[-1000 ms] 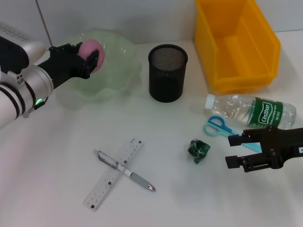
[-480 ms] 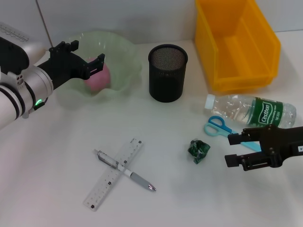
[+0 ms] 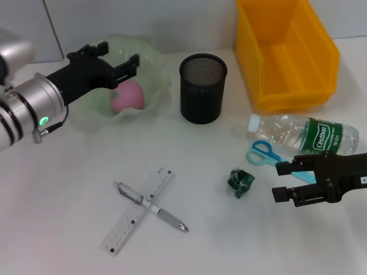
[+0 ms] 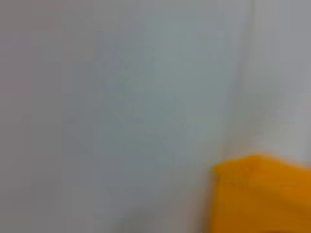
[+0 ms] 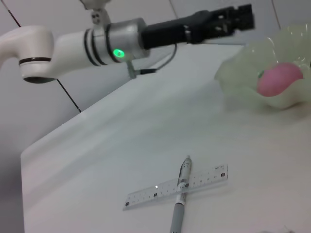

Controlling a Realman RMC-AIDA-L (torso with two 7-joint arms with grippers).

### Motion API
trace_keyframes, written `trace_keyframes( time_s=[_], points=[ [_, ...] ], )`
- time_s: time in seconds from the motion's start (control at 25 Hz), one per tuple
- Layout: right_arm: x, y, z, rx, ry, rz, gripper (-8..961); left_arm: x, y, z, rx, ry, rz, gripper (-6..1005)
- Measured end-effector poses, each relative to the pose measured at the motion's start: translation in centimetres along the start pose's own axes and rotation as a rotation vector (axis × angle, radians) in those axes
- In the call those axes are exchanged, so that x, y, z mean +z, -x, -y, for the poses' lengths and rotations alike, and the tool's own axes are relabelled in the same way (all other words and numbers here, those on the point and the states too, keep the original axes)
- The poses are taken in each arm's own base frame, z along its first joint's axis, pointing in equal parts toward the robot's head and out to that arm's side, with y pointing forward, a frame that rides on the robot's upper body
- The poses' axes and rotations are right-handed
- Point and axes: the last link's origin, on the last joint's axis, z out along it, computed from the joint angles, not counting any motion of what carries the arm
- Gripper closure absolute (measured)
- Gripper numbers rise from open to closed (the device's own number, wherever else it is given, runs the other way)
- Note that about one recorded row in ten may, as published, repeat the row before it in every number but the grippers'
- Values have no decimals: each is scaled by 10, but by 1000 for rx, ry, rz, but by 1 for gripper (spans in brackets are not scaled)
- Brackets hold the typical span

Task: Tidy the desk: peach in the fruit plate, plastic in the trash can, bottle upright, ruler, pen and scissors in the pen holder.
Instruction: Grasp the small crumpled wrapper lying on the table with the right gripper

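Observation:
The pink peach [image 3: 127, 96] lies inside the pale green fruit plate [image 3: 153, 69]. My left gripper [image 3: 114, 56] hovers open just above it, holding nothing. The same peach [image 5: 279, 79] and left gripper [image 5: 238, 19] show in the right wrist view. A clear bottle [image 3: 307, 134] lies on its side at the right, with blue scissors [image 3: 264, 152] beside it. My right gripper [image 3: 282, 182] stands open and empty just in front of the scissors. Crumpled green plastic [image 3: 241, 181] sits left of it. A pen [image 3: 152, 206] lies across a ruler [image 3: 137, 211] near the front.
A black mesh pen holder [image 3: 203, 87] stands mid-table beside the plate. The yellow bin [image 3: 287, 54] sits at the back right, behind the bottle. The left wrist view shows only a blurred wall and a corner of the yellow bin [image 4: 257, 194].
My left gripper has opened and let go of the peach, which dropped into the fruit plate and settled. The gripper then lifted slightly. The right arm stayed still.

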Motion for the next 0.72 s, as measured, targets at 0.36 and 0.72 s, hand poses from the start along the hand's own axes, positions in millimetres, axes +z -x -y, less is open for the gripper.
trace_keyframes(
  time_s=[0.36,0.72],
  points=[
    [1,3,1,-7,0,-1,151,-42,-16,-25,-101,358,-5,197],
    [-1,3,1,-3,3,-2,151,-89,12,-35,-66,523,113,197]
  ],
)
